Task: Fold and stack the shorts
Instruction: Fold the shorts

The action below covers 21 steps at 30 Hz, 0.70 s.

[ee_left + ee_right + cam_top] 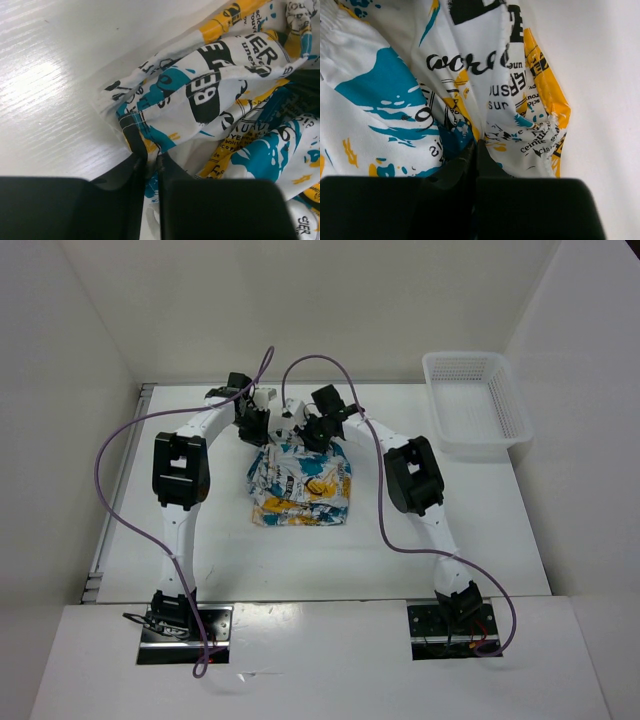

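**Shorts (300,485) bunched up, both grippers pinching the far edge**

The shorts are lying crumpled on the table (480,530), nearer than the basket (480,443) and well to its left. At the heap's far edge, the left gripper (149,159) is clamping a fold of printed fabric. The right gripper (474,147), closer to the basket, is pinching another fold, its fingers pressed together on the cloth.

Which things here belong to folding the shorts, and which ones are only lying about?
Part of the job: the shorts; the left claw and the right claw, both shut on the fabric.
Lying about: the white mesh basket, at the far right of the table.
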{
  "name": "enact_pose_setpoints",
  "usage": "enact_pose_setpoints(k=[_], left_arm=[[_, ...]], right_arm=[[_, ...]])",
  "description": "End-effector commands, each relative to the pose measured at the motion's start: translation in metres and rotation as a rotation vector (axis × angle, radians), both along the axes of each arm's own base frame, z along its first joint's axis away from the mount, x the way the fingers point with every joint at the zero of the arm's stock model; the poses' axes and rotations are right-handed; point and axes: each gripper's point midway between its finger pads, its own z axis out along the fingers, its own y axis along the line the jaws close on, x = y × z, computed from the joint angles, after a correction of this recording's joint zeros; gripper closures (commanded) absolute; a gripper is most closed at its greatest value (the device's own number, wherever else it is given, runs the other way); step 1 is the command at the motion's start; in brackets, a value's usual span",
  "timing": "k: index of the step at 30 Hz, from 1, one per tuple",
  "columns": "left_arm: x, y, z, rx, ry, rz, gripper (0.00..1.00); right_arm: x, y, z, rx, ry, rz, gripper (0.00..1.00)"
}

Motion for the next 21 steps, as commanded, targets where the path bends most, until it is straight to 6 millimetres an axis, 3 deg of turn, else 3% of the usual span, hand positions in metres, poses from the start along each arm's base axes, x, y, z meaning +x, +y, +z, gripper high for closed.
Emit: enact_pose_setpoints(k=[1,7,12,17,21], left_arm=[[-0.002,0.0,0.023,0.002,-0.038,-0.005,0.86],[-0.015,0.009,0.017,0.045,-0.018,0.013,0.87],[-0.015,0.007,0.016,0.036,-0.018,0.009,0.85],[-0.011,0.007,0.017,0.035,-0.028,0.009,0.84],[-0.011,0.007,0.017,0.035,-0.028,0.009,0.8]], right_arm=[[0.002,0.001,0.02,-0.007,-0.05,0.004,0.99],[0.037,0.0,0.077,0.123,-0.117,-0.118,0.99],[0.046,0.005,0.114,0.206,-0.147,-0.137,0.99],[0.05,0.001,0.124,0.216,-0.165,-0.146,0.99],[0.052,-0.005,0.121,0.211,-0.158,-0.155,0.99]])
